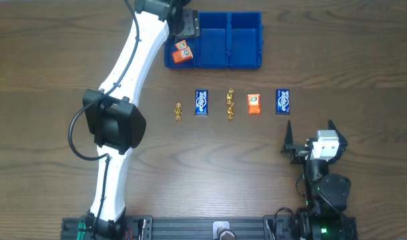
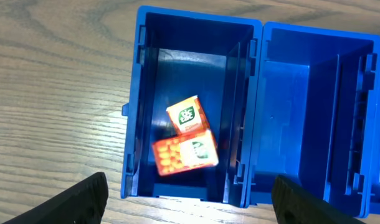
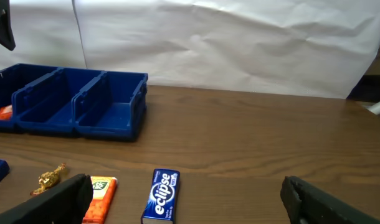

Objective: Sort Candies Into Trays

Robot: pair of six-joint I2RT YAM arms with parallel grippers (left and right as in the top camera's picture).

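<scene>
Spread wide, the left claw [image 2: 190, 208] hangs over the glossy blue plastic tray [image 2: 255, 93]'s leftmost compartment, where two small orange boxes [image 2: 185, 155] lie overlapping, while the right claw [image 3: 184, 202], also spread, sits low near flat blue packs [image 3: 161, 196] and crinkly gold-wrapped candies [image 3: 50, 177] on the wood-grain table [image 3: 271, 137].

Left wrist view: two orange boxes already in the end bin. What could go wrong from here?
1. The orange boxes lie askew, touching; a third dropped on top may ride up the compartment wall.
2. The remaining orange box lies close beside the gold candies; a grasp around it could nudge them.
</scene>
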